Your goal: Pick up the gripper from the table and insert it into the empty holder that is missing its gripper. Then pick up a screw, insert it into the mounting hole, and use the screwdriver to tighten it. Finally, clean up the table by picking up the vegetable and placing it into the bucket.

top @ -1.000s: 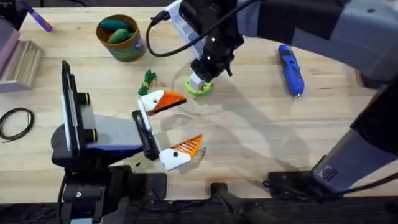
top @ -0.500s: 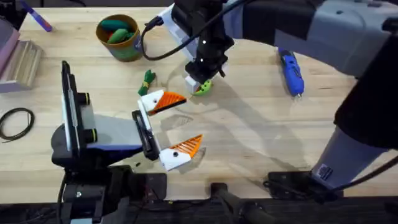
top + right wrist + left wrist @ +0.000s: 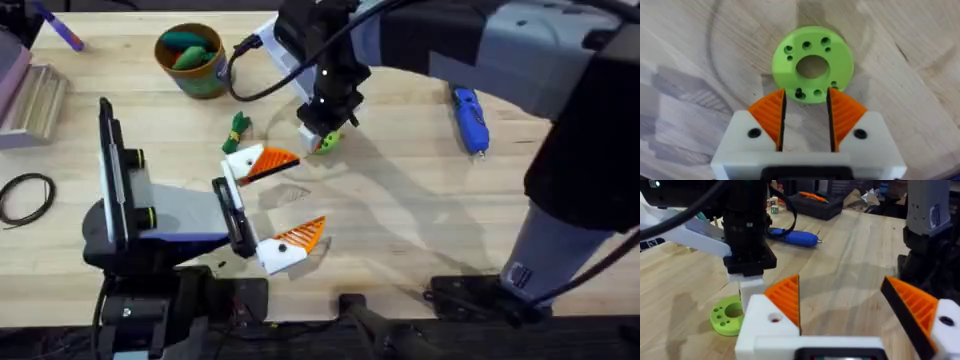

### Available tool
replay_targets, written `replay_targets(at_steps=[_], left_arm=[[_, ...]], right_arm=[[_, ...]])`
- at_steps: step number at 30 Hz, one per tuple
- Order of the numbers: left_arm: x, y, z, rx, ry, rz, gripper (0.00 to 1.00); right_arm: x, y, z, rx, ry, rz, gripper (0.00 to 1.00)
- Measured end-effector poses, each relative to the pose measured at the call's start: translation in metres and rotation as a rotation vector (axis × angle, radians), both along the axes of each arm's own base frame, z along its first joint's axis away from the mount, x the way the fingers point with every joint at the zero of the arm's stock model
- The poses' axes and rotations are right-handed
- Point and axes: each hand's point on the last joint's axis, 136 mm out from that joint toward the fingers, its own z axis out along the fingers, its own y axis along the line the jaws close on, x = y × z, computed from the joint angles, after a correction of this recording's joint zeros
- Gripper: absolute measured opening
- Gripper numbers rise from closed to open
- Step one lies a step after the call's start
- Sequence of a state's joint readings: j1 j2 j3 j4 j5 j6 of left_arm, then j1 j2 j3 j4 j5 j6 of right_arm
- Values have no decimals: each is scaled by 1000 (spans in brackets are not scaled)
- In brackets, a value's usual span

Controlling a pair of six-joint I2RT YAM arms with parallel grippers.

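Right gripper (image 3: 325,128) is out across the middle of the table, poised over the lime-green disc (image 3: 328,141). From the right wrist, its orange fingers (image 3: 771,112) stand parallel with a narrow gap and nothing between them, tips at the disc's (image 3: 813,64) near rim. Whether they touch it is hard to call. In the left wrist view the disc (image 3: 726,318) lies flat on the wood.

Left gripper (image 3: 280,200) sits low near the front, fingers spread wide apart and holding nothing. From its own camera, both orange pads (image 3: 786,297) flank bare wood.

The screwdriver (image 3: 468,112) lies flat, well to the right. Its long axis runs far-to-near with a slight slant, and the metal tip points toward the near edge. In the left wrist view the screwdriver (image 3: 792,237) is seen beyond the right arm.

The vegetable (image 3: 237,129) lies just beyond the left gripper's far finger, its long axis roughly far-to-near. The bucket (image 3: 205,78) stands upright at the far left, toy pieces inside.

The surface is a pale wooden table (image 3: 400,220). A black cable loop (image 3: 25,196) lies at the left edge, and clutter sits beyond the far side. There is open wood between the disc and the screwdriver, and all along the front right.
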State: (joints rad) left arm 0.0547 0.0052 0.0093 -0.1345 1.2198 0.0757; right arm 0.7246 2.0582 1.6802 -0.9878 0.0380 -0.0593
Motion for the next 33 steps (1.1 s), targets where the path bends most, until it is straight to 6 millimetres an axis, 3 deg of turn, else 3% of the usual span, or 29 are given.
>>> replay_targets(at_steps=[22, 33], left_arm=[[0, 0, 0, 0, 0, 0, 986], [0, 0, 0, 0, 1, 0, 985]], right_arm=[[-6, 6, -3, -5, 7, 16, 405], [-6, 5, -10, -18, 18, 12, 302]])
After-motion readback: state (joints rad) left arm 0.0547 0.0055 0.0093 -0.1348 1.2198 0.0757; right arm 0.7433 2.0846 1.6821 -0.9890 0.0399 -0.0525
